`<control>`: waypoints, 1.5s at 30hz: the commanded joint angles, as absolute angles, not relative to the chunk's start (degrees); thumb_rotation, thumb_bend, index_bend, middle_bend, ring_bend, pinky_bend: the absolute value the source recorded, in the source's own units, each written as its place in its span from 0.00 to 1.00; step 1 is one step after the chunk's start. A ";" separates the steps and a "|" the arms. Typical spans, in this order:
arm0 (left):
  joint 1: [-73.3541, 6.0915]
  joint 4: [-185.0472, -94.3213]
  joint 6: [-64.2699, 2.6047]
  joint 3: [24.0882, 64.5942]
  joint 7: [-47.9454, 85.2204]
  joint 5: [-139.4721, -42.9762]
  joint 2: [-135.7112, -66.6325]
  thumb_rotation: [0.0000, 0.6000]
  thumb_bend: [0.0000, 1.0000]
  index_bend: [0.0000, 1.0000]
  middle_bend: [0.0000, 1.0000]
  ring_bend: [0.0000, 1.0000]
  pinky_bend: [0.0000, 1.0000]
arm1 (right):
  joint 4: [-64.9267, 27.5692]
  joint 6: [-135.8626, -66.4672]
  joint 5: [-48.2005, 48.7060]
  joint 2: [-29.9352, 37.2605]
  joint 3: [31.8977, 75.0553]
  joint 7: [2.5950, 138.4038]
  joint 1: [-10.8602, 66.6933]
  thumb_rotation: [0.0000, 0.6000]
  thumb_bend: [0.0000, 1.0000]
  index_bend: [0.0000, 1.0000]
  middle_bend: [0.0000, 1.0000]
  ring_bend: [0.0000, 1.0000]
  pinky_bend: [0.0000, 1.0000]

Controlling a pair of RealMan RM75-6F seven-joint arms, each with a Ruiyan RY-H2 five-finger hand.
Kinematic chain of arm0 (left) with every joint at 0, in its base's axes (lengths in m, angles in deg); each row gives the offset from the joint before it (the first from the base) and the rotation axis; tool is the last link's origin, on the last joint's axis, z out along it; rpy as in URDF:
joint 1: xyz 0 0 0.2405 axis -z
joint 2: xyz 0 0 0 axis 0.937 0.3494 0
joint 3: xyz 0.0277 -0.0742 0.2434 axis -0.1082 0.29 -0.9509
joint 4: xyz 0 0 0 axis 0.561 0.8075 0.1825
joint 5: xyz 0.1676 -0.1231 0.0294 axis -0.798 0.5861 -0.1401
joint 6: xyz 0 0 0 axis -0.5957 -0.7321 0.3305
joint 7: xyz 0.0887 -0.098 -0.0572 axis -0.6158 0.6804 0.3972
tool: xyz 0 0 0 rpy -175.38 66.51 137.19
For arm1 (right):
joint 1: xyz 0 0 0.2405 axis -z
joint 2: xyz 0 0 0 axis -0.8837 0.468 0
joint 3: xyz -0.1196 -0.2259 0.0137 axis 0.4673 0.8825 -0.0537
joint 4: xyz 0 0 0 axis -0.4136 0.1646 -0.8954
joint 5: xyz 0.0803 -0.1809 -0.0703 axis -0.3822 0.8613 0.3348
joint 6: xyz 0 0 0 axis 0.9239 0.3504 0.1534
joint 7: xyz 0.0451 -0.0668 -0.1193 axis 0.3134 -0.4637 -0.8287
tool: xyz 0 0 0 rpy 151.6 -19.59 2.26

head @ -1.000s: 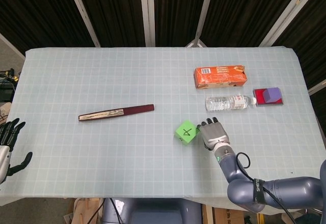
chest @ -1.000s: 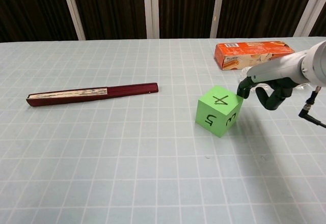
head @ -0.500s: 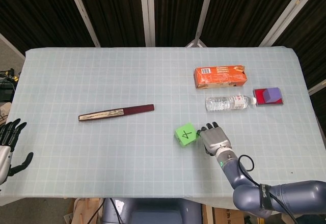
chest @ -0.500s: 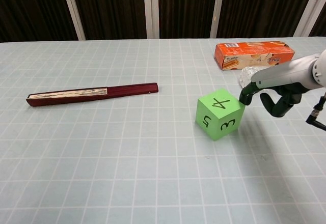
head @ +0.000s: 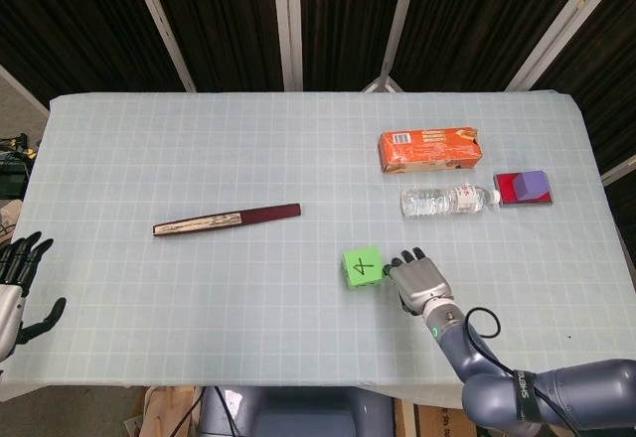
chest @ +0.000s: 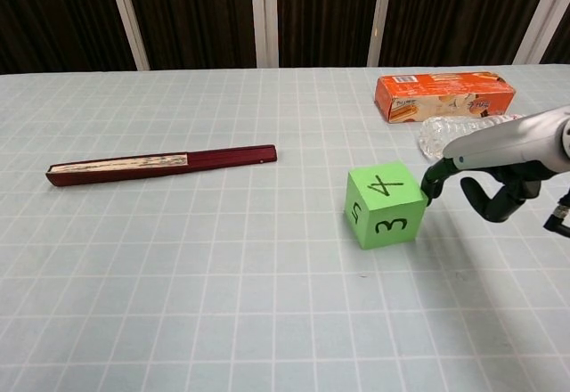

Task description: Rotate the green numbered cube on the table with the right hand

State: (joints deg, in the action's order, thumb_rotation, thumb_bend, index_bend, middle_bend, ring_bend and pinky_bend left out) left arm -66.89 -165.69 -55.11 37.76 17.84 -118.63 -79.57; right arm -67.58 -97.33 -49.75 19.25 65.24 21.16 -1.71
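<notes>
The green numbered cube (head: 363,265) (chest: 384,205) sits on the table right of centre, showing 4 on top, 3 on the near face and 5 on its left face. My right hand (head: 419,280) (chest: 488,181) is just to its right, fingers curled downward, with one fingertip (chest: 431,189) touching the cube's upper right edge. It grips nothing. My left hand (head: 15,283) hangs off the table's left edge, fingers spread and holding nothing.
A closed dark red fan (head: 227,220) (chest: 160,163) lies left of centre. Behind the cube are a clear water bottle (head: 447,200) (chest: 459,130), an orange box (head: 429,149) (chest: 443,95) and a red-purple block (head: 524,188).
The cube has turned on the table so its 3 face now squarely faces the front. My right hand has drawn back toward the near edge, keeping a fingertip on the cube's corner.
</notes>
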 commanded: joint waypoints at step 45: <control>-66.81 -165.66 -54.87 37.64 19.83 -118.74 -78.71 1.00 0.44 0.09 0.00 0.00 0.04 | -72.99 -97.63 -53.65 11.68 63.56 25.38 -7.91 1.00 0.99 0.23 0.18 0.10 0.00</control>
